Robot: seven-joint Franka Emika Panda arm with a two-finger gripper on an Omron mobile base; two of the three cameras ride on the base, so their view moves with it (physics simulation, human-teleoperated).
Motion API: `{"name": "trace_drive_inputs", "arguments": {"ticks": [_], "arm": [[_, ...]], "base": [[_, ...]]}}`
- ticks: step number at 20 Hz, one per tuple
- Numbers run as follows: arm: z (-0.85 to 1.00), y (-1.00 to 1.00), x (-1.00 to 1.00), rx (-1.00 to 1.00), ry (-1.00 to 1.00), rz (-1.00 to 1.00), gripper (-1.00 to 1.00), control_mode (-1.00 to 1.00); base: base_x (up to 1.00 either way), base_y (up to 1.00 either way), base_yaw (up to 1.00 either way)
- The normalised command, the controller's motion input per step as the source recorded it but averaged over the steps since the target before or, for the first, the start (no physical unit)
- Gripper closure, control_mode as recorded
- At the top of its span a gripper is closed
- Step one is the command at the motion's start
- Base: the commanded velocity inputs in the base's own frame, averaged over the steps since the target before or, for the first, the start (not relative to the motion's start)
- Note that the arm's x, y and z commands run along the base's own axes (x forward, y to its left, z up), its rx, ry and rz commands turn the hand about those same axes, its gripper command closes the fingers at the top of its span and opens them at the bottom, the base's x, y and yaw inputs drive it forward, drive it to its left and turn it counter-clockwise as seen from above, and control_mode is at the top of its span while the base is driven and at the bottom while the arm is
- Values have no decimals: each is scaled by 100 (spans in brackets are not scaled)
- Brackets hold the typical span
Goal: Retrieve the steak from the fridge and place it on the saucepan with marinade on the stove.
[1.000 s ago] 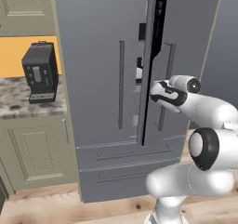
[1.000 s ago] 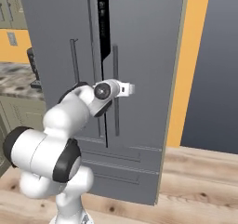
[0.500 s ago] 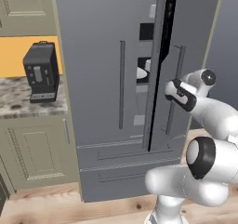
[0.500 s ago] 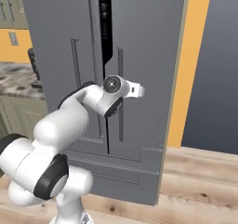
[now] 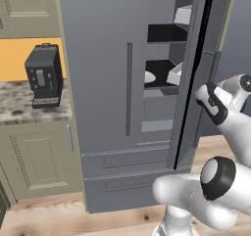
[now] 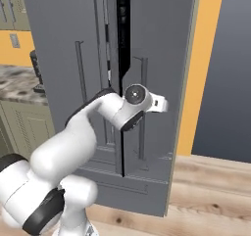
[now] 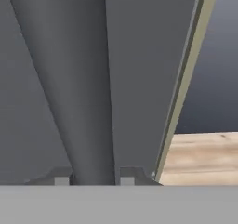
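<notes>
The tall grey fridge [image 5: 103, 59] has its right door [image 5: 196, 59] swung partly open, and its left door stays closed. In the gap I see dark shelves, a white plate [image 5: 149, 77] and white bins [image 5: 182, 14]. The steak is hidden from me. My gripper [image 7: 94, 180] is shut on the right door's vertical bar handle [image 7: 88, 102], which runs up between the two fingertips [image 7: 62, 180]. In the right base view the hand sits at that handle [image 6: 145, 83]. Saucepan, marinade and stove are out of view.
A black coffee machine [image 5: 43, 76] stands on a speckled counter [image 5: 19, 107] left of the fridge, above beige cabinets [image 5: 34, 156]. The two fridge drawers [image 5: 127, 166] are closed. Wooden floor [image 6: 211, 191] and a dark wall [image 6: 230, 68] lie to the right of the open door.
The right fridge door has swung further open, drawn outward by my hand on its handle. More of the shelves, the plate and the bins now shows.
</notes>
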Motion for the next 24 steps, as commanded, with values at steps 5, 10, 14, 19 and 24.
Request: {"name": "trace_drive_inputs", "arguments": {"ticks": [5, 10, 14, 19, 24], "arm": [[0, -100, -70, 1, -1, 2, 100, -100], [0, -69, -46, 1, -2, 8, 100, -100], [0, 15, -52, -1, -6, 17, -100, -100], [0, 27, -95, -6, -14, 14, -100, -100], [0, 96, -58, -18, -10, 1, -100, -100]], "base": [[0, 0, 0], [0, 0, 0], [0, 0, 0], [0, 0, 0], [0, 0, 0]]}}
